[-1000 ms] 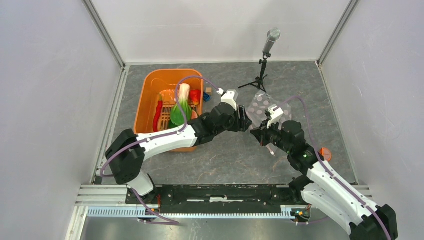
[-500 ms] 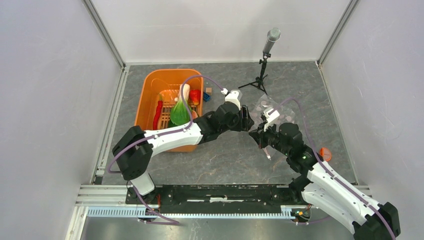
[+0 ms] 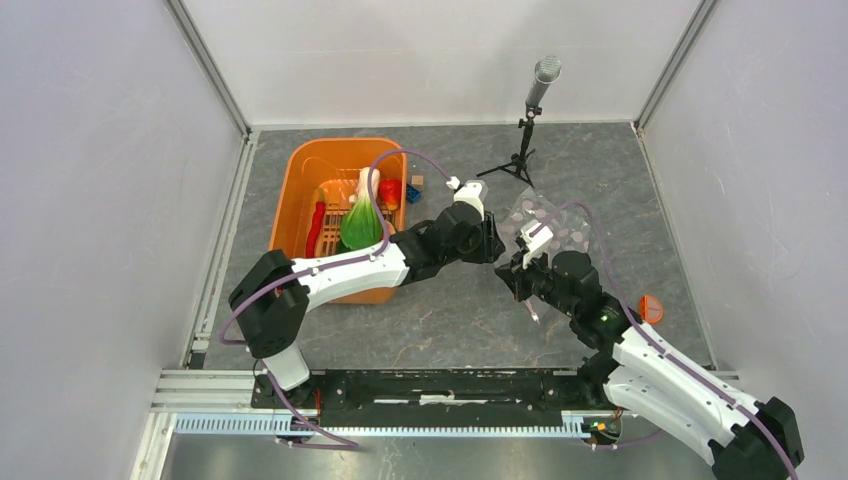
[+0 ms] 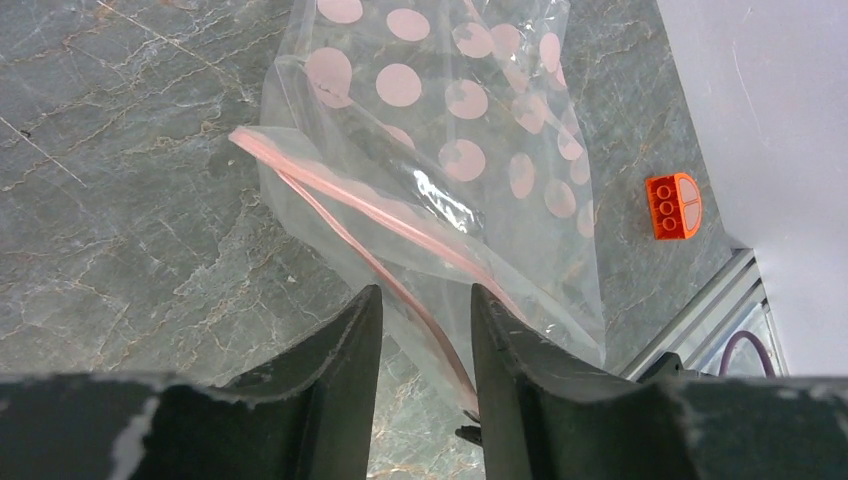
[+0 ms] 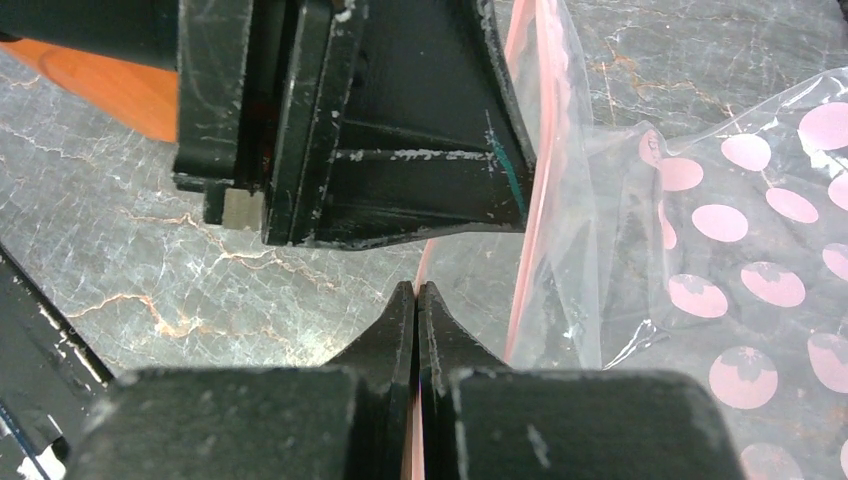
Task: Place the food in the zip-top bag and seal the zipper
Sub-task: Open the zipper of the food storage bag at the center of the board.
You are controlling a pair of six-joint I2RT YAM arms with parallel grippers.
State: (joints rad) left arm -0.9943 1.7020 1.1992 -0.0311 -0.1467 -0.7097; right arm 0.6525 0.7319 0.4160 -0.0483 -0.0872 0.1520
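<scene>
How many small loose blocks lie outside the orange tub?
3: a wooden block and a blue block at the far right corner of the orange tub, and an orange block alone far to the right. Others may be hidden.

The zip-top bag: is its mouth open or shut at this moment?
Open. In the left wrist view the two halves of the zipper run apart, a gap between them.

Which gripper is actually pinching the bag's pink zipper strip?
The right gripper: its jaws are closed on the zipper; the left gripper is open.
</scene>
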